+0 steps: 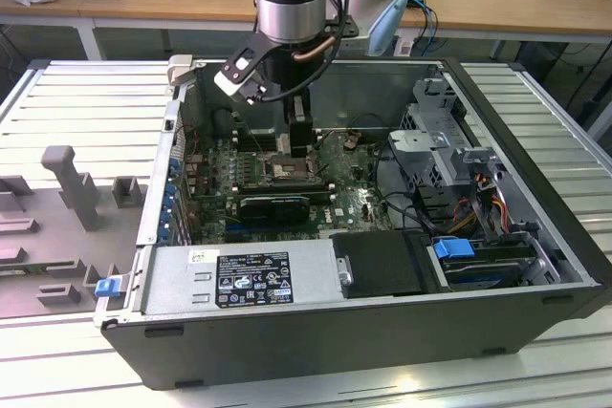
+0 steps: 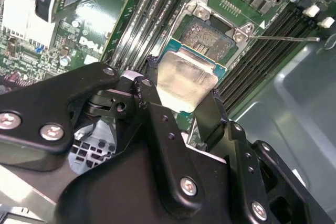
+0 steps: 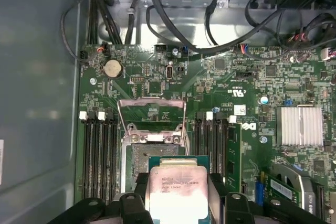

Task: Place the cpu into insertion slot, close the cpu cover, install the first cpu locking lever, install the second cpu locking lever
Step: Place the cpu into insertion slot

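First wrist view has the gripper (image 3: 177,199) clamped on the cpu (image 3: 176,187), with one black finger (image 3: 137,195) on each of two opposite edges and the chip's pale metal top facing the camera. The cpu hangs just over the insertion slot (image 3: 135,169) and hides most of it, so only a strip of the dark pin field shows past the chip's edge. I cannot tell whether the chip touches the slot. On the slot's far side the cpu cover (image 3: 152,101) stands swung open, with green board visible through its window. In the second wrist view the cpu (image 2: 185,77) again overlaps the slot (image 2: 210,38), and a thin lever (image 2: 283,38) sticks out sideways from the slot's corner. In the exterior view the gripper (image 1: 299,145) reaches down over the slot inside the computer case (image 1: 382,332), and the chip is hard to make out.
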